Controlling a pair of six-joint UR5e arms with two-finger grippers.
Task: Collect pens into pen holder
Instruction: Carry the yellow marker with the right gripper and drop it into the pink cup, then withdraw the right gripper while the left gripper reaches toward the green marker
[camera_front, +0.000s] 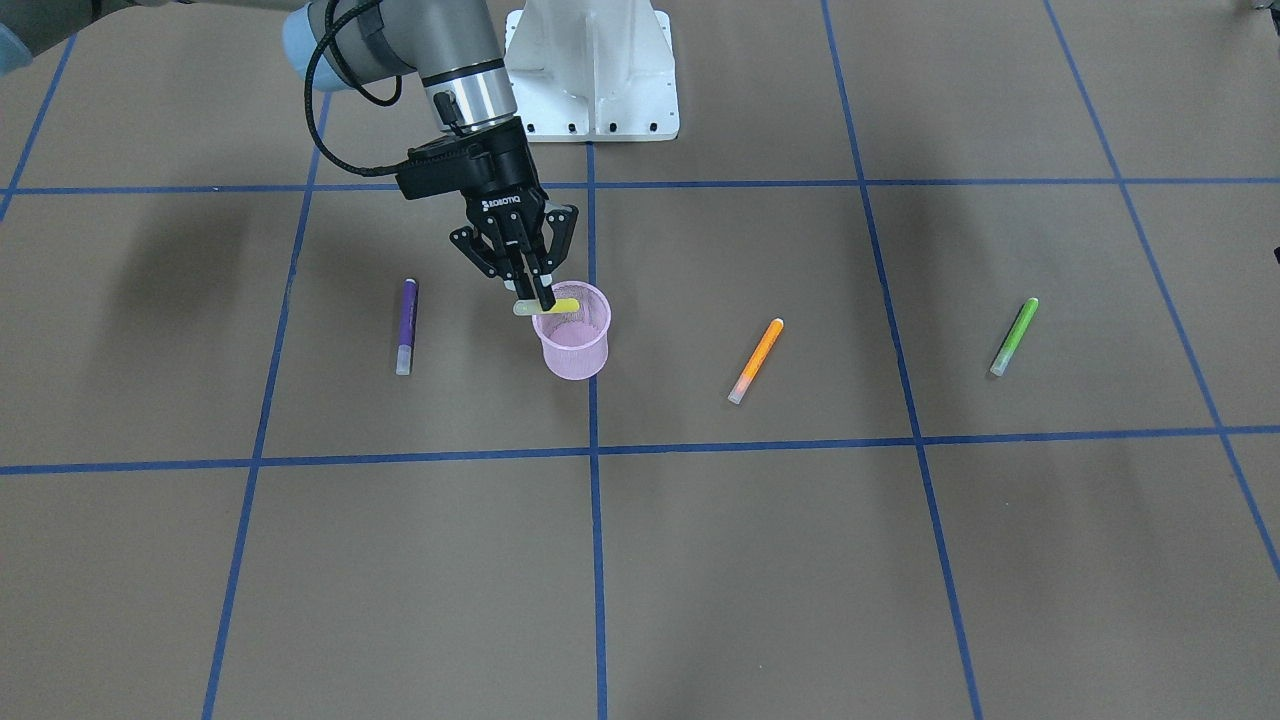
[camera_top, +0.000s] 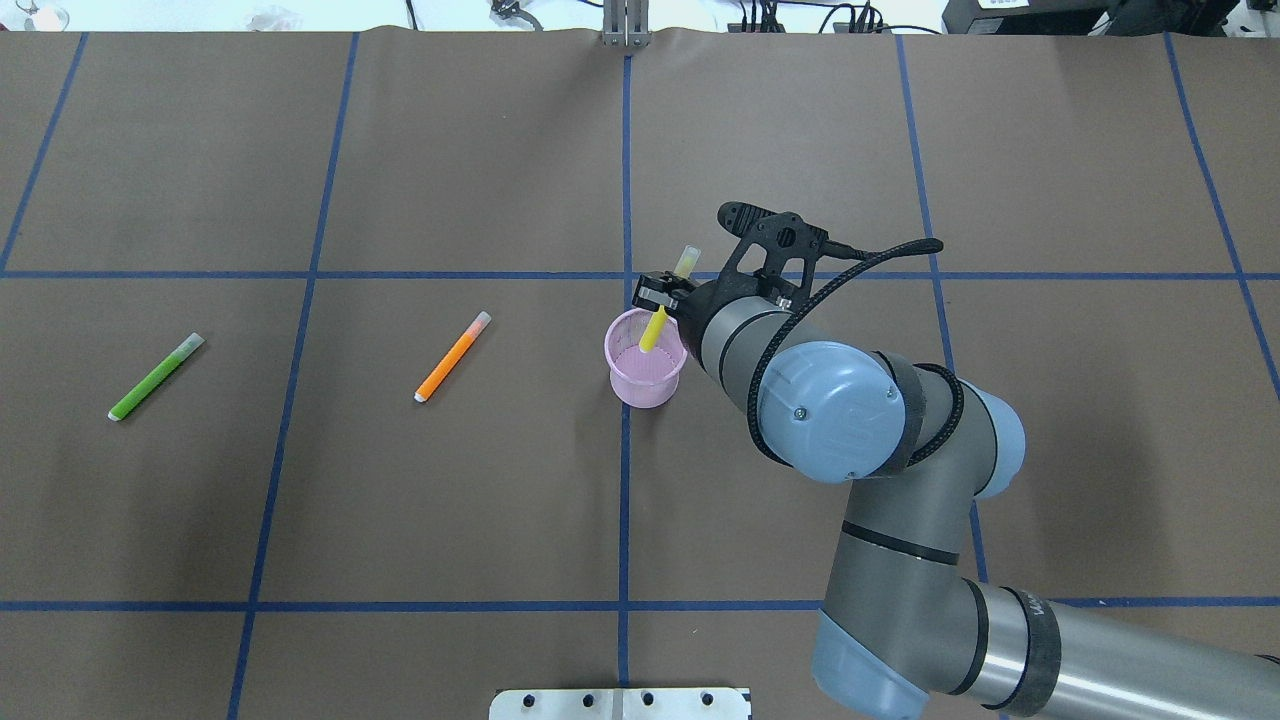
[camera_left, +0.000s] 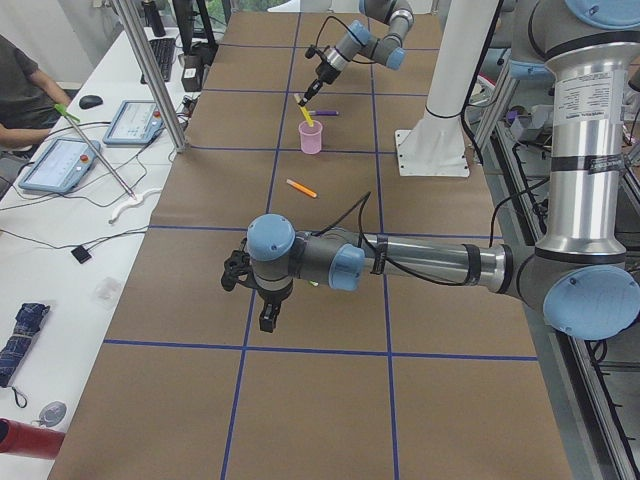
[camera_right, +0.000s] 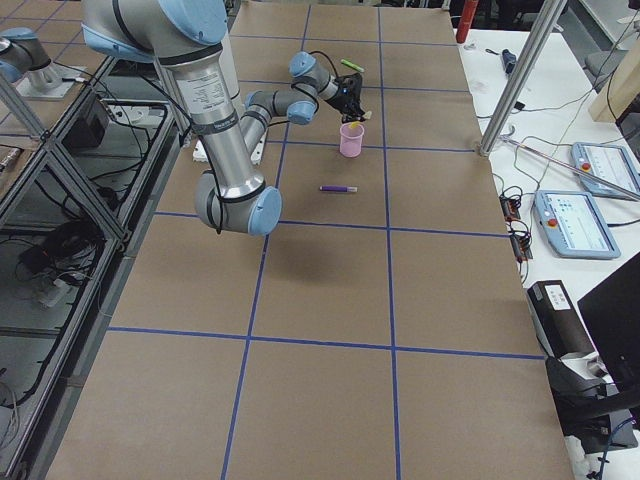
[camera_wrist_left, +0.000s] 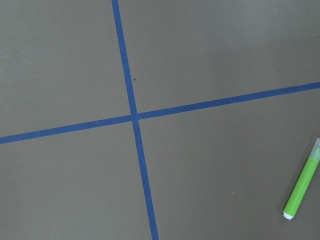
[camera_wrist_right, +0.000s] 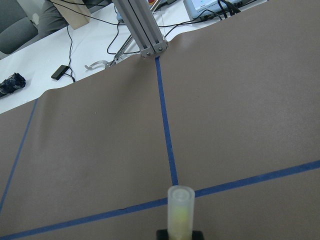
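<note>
My right gripper (camera_front: 543, 300) is shut on the yellow pen (camera_front: 565, 305) and holds it tilted over the pink mesh pen holder (camera_front: 572, 345). In the overhead view the yellow end (camera_top: 651, 332) dips into the holder's mouth (camera_top: 645, 378) and the pale cap points away. The purple pen (camera_front: 407, 325), orange pen (camera_front: 756, 360) and green pen (camera_front: 1014, 336) lie flat on the table. My left gripper (camera_left: 268, 322) hovers over the table's near end in the exterior left view; it is open. The left wrist view shows the green pen (camera_wrist_left: 302, 187).
The white metal base (camera_front: 590, 70) stands behind the holder on the robot's side. Blue tape lines grid the brown table. A side desk with tablets (camera_left: 60, 160) and an aluminium post (camera_left: 150, 70) borders the far edge.
</note>
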